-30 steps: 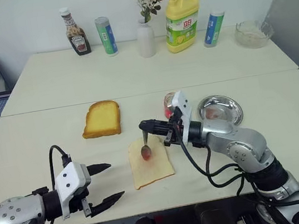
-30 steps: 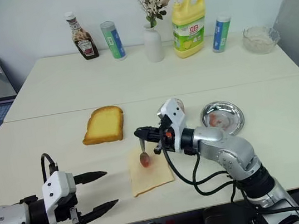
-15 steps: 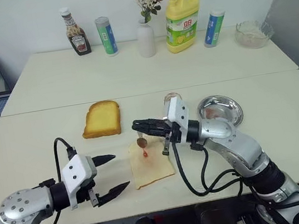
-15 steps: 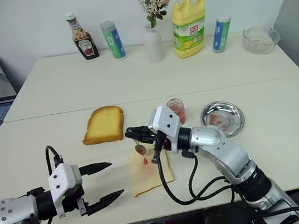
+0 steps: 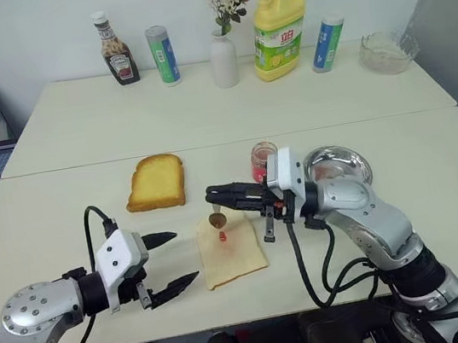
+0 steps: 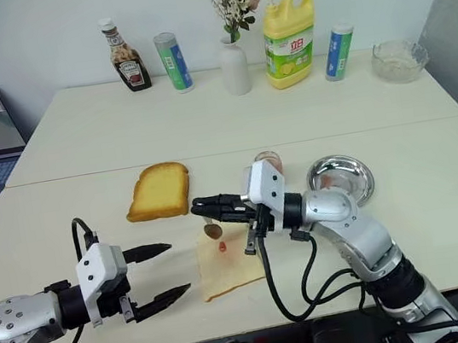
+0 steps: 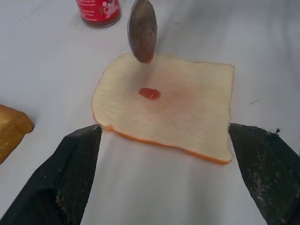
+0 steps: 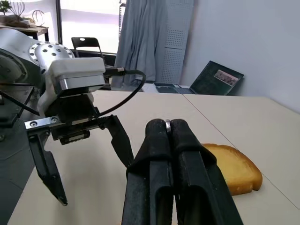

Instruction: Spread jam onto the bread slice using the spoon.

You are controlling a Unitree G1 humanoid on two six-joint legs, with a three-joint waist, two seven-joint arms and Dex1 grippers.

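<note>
The bread slice (image 5: 231, 245) is thin, pale tan and squarish with an orange-tinted crust edge, and it lies flat on the table (image 5: 440, 200). A small red blob of jam (image 7: 149, 93) sits on it, a little toward the edge nearest the jar, with a faint pinkish stain around it.

Taking the bread slice as the landmark: the spoon (image 5: 217, 219) hangs just above the slice's far edge, bowl downward and clear of the surface (the bowl looks dark and smeared in the left wrist view). Its handle runs up into the right gripper (image 5: 215, 195), whose two black fingers are pressed together on it and point sideways over the slice toward the robot's left. The jam jar (image 5: 262, 160) stands beyond the slice, behind that gripper, showing pinkish-red through the glass.

The left gripper (image 5: 173, 258) hovers just beside the slice on the robot's left, not touching it. Its fingers are spread wide and hold nothing; in the left wrist view the two fingertips (image 7: 77, 154) frame the slice's near corners.

A thicker golden toast (image 5: 156, 182) lies farther back and to the left of the slice, well apart from it. A round steel dish (image 5: 338, 167) sits beyond the slice to the right, past the jar.
</note>
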